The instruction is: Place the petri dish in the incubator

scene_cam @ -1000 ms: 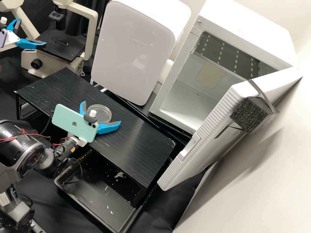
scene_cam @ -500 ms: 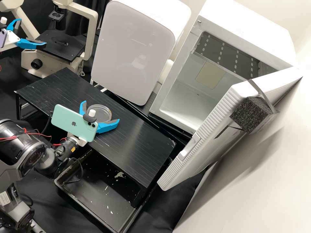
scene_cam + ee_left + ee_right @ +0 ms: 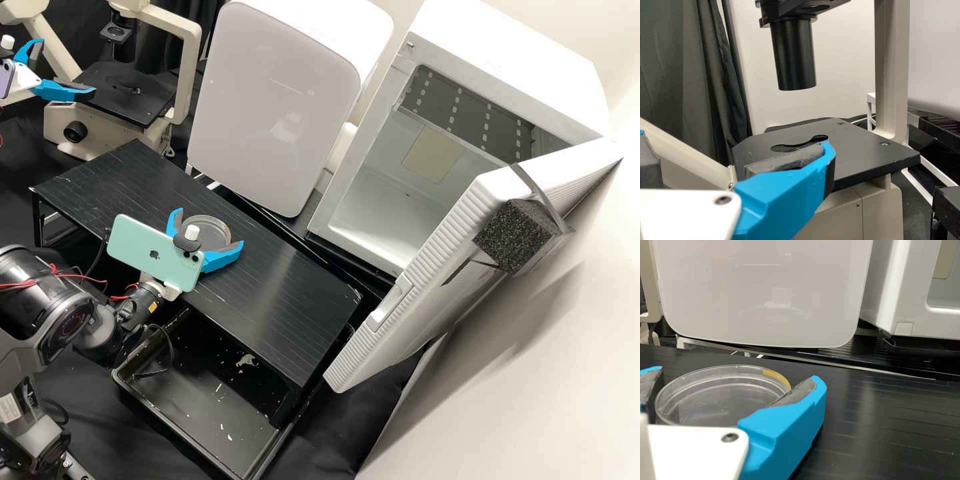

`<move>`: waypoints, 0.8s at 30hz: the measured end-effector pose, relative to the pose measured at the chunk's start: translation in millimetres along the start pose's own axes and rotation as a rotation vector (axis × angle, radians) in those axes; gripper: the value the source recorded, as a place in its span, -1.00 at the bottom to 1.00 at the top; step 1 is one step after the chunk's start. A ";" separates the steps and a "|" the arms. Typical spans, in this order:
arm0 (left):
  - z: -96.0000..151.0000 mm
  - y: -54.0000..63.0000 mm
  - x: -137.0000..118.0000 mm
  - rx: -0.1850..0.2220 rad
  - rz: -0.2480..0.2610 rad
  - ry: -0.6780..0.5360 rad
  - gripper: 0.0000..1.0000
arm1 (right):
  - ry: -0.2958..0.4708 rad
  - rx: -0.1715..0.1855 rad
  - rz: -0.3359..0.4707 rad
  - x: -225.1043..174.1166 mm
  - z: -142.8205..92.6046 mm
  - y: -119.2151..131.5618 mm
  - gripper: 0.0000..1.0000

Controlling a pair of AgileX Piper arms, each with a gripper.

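High view: R end effector [image 3: 209,227] is low over the black surface [image 3: 287,300], mostly closed, w/ the clear petri dish [image 3: 212,230] b/w its fingers. Can't tell if the pads touch it. Dish lies flat on the surface, outside the incubator [image 3: 507,67]; R wrist view gives a yellow mark on its rim.

L end effector [image 3: 67,65] is spread, nothing b/w its fingers, near the flat black stage [image 3: 120,100] of the microscope [image 3: 190,67]; L wrist view has one finger in front of the stage, dark curtain [image 3: 670,60] behind.

Incubator's white, door [image 3: 433,300] wide open, blk foam block [image 3: 513,233] strapped to door. Closed white box [image 3: 273,107] is b/w incubator & microscope. Blk tray [image 3: 200,393] w/ pale specks sits lower, partly under the surface. Mint phone [image 3: 143,250] is mounted at R end effector, violet phone [image 3: 7,78] at L.
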 end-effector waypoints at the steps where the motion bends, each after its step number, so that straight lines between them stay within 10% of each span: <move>1: 0.0 0.0 0.0 0.000 0.000 0.000 1.00 | 0.000 0.000 -0.001 0.1 0.3 -0.3 -1.00; 17: 0.0 0.0 0.0 0.000 0.000 0.000 1.00 | 0.010 0.059 -0.003 -2.3 7.9 12.9 -1.00; 24: 0.0 0.0 0.0 0.000 0.000 0.000 1.00 | -0.034 0.131 0.156 -19.8 23.6 55.4 -1.00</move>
